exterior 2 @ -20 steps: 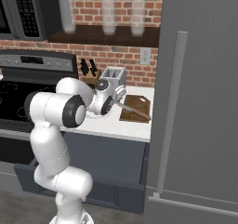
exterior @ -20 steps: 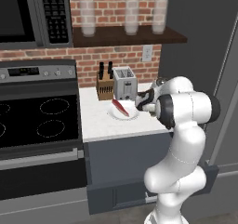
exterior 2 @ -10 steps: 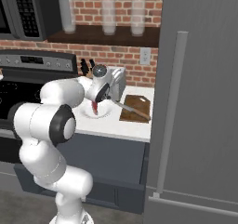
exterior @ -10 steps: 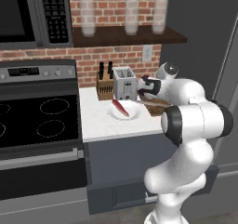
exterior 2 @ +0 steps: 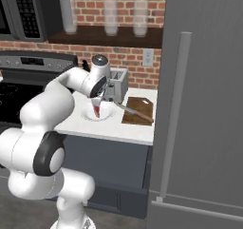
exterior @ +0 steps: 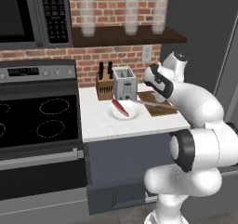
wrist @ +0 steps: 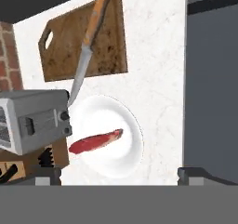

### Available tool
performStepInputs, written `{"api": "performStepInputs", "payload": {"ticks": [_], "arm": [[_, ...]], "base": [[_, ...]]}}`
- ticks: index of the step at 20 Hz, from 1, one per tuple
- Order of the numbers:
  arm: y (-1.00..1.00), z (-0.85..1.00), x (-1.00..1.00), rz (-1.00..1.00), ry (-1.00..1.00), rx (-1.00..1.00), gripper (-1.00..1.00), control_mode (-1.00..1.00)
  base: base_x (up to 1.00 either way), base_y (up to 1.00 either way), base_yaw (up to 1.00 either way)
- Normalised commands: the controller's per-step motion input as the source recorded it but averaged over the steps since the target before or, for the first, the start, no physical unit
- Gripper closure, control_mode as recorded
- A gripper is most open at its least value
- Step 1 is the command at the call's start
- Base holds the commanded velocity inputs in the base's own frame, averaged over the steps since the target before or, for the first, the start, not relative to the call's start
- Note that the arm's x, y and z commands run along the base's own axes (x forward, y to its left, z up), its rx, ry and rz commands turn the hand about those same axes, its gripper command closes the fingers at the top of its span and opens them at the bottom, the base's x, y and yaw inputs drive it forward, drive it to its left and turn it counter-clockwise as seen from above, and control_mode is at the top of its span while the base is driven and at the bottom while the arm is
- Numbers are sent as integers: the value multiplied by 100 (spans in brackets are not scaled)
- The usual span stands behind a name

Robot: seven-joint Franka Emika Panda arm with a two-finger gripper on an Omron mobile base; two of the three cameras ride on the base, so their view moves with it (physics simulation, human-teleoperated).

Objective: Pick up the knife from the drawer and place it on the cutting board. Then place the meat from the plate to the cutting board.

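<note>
The knife [wrist: 88,42], wooden handle and silver blade, lies slantwise on the dark cutting board [wrist: 56,56], its tip reaching past the board's edge toward the white plate [wrist: 125,162]. The red meat [wrist: 95,141] lies on that plate. My gripper [wrist: 121,174] hovers open and empty above the plate, its fingertips [wrist: 46,173] wide apart. From the base views the gripper [exterior: 152,89] [exterior 2: 100,101] hangs over the counter between plate [exterior: 132,114] and cutting board [exterior: 162,100]. The drawer front [exterior: 130,146] sits below the counter; the drawer is open.
A silver toaster [exterior: 124,83] and a wooden knife block [exterior: 103,81] stand against the brick wall right behind the plate. A stove [exterior: 32,121] lies to the left. The tall grey fridge [exterior 2: 199,104] walls off the counter's right end.
The arm's elbow has swung out toward the camera, and the hand has lifted a little and drawn back toward the base. The jaws stayed open; knife and meat did not move.
</note>
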Motion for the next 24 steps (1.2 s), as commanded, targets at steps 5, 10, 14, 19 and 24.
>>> {"api": "performStepInputs", "payload": {"ticks": [5, 10, 14, 19, 24], "arm": [[40, 6, -42, 74, 21, -32, -100, -100], [15, -12, -28, 79, 16, -31, -100, -100], [0, -78, 17, 63, -14, -16, -100, -100], [18, -87, 59, 49, -39, -1, -100, -100], [55, -57, 99, 35, -4, 4, -100, -100]], "base": [[0, 0, 0], [0, 0, 0], [0, 0, 0], [0, 0, 0], [0, 0, 0]]}}
